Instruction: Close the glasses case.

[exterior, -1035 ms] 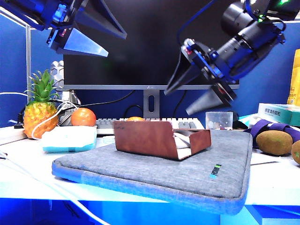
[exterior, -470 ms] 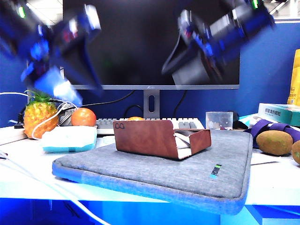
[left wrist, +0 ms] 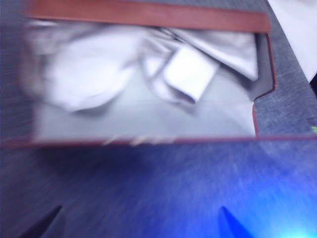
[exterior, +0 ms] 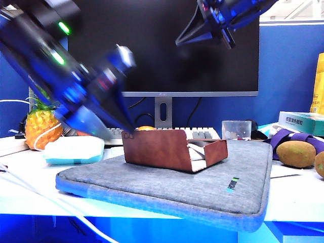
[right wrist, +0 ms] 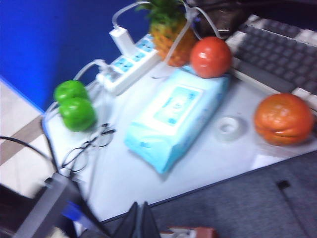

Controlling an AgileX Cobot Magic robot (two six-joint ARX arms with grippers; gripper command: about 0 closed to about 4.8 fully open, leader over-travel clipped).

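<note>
Glasses case (exterior: 172, 150) sits open at mid-rear of grey sleeve (exterior: 202, 187), flap upright, pale lining exposed. Left gripper (exterior: 114, 124), fingers apart, empty, blurred, hangs close by the flap's logo corner. Right gripper (exterior: 185, 38), fingers together, empty, high above the case.

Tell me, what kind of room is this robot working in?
Most likely an office desk or cubicle. A big dark monitor stands at the back with a keyboard under it, blue partition walls close it in, and a power strip lies on the white tabletop.
</note>
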